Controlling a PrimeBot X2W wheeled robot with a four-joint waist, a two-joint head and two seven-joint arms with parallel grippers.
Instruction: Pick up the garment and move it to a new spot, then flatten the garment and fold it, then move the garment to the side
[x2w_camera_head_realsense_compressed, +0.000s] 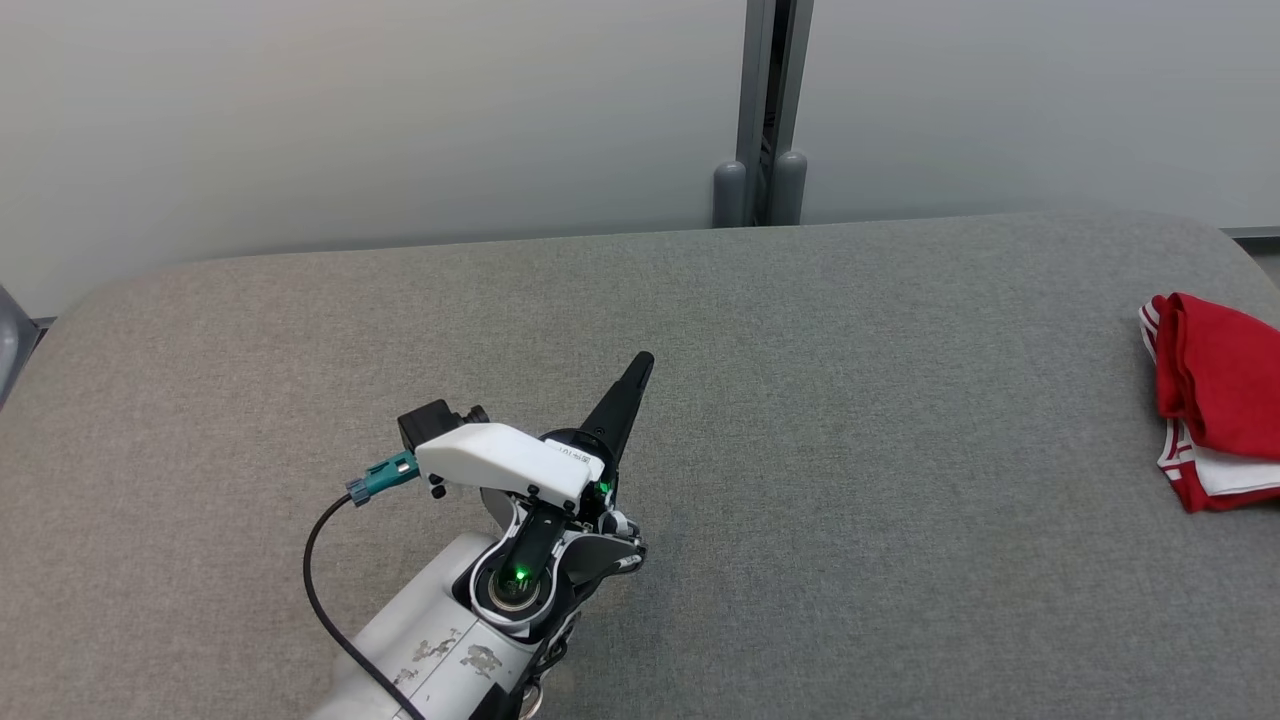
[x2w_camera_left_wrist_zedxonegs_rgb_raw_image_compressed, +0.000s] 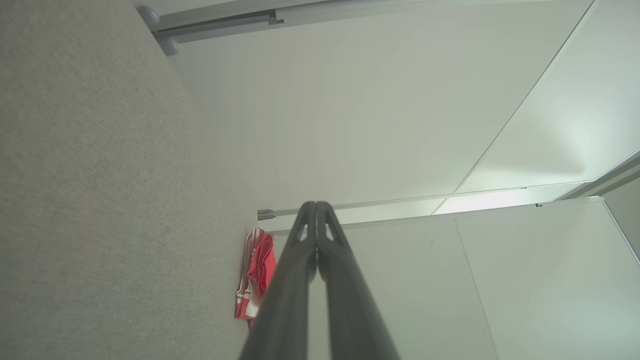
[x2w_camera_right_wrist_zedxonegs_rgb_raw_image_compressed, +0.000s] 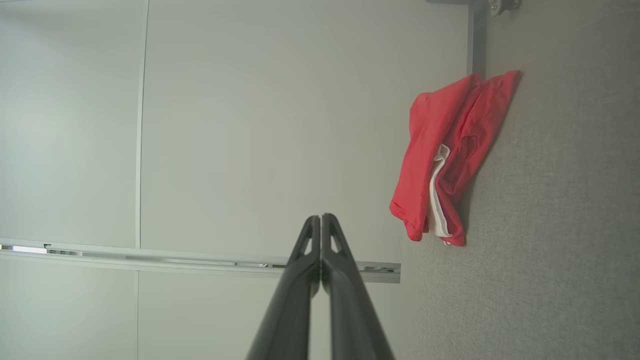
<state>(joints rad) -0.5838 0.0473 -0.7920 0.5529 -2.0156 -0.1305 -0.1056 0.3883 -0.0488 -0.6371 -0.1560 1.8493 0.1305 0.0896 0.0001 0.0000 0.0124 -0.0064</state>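
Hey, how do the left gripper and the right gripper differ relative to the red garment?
In the wrist views, the left gripper overlaps an edge of the garment; the right gripper stands clear of it. The garment looks small past the left gripper, larger beside the right gripper. Both are shut, empty, and apart from it.

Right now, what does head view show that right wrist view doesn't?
Head view adds: the left gripper, shut, held over the middle of the table, with its black cable.
Right wrist view adds: the right gripper, fingers pressed shut, and a wall rail.
Shared: the red and white garment, folded near the right edge of the grey table, clear of both grippers.
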